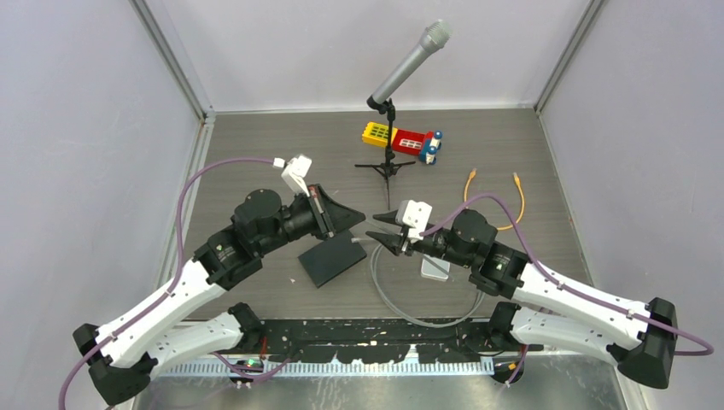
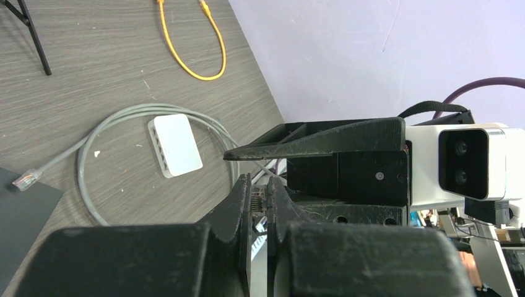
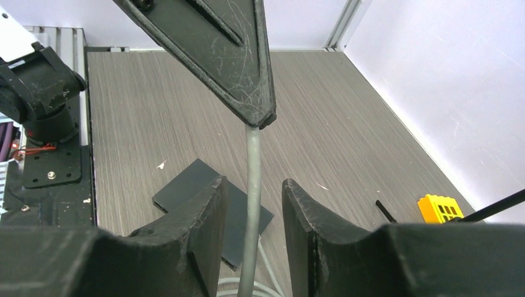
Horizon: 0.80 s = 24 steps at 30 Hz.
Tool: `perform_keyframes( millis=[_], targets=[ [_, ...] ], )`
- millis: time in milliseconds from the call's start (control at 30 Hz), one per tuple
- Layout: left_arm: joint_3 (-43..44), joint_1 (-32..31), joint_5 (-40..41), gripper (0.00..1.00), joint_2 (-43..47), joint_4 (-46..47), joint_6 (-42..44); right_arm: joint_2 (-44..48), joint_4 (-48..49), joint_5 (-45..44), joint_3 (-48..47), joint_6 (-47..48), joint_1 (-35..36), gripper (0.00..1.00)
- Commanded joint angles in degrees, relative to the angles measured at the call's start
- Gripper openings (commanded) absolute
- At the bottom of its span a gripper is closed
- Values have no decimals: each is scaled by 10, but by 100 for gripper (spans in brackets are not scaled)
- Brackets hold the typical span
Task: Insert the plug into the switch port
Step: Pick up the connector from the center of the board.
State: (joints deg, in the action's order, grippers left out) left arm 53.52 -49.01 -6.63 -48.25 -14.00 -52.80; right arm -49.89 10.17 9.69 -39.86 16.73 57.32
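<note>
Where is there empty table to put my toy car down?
Two bare patches: the back left corner, between the left wall and the mic stand, and the back right, between the blocks and the right wall. The middle is crowded: black pad, grey cable, switch, left arm and right arm. The yellow cable takes the right side.

Bright even light, faint shadows, sharp focus

A robotics lab cell: plain white panel walls (image 1: pixel 85 128), aluminium corner posts (image 1: pixel 176 60), wood-grain table (image 1: pixel 495 141), microphone (image 1: pixel 410 60) on stand.
</note>
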Motion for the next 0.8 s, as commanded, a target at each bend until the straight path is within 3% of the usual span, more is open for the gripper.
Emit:
perform_keyframes(
  millis=[0,267,367,433,533,567,633,700,767],
  targets=[
    [0,-1,6,0,-5,16,-4,15,47,1,-1,-7,3,41],
    [-3,-1,-4,0,-15,28,-7,23,36,-1,-1,-3,3,32],
    [-2,-1,-7,0,-18,31,-7,22,33,-2,-1,-4,3,18],
    [-2,-1,-10,0,-18,31,-7,24,34,1,0,-7,3,3],
    [-5,-1,-16,1,-14,40,-8,23,35,2,0,-12,3,1],
    [-7,-1,-17,8,-12,43,-9,23,32,2,-1,-12,3,0],
    [-9,-1,-20,31,-5,49,-8,25,24,1,-4,-15,3,0],
    [-13,-1,-15,61,8,50,-4,31,20,-15,-3,-28,3,0],
    [-10,-1,2,80,22,36,10,40,6,-40,-6,-43,3,1]
  ],
)
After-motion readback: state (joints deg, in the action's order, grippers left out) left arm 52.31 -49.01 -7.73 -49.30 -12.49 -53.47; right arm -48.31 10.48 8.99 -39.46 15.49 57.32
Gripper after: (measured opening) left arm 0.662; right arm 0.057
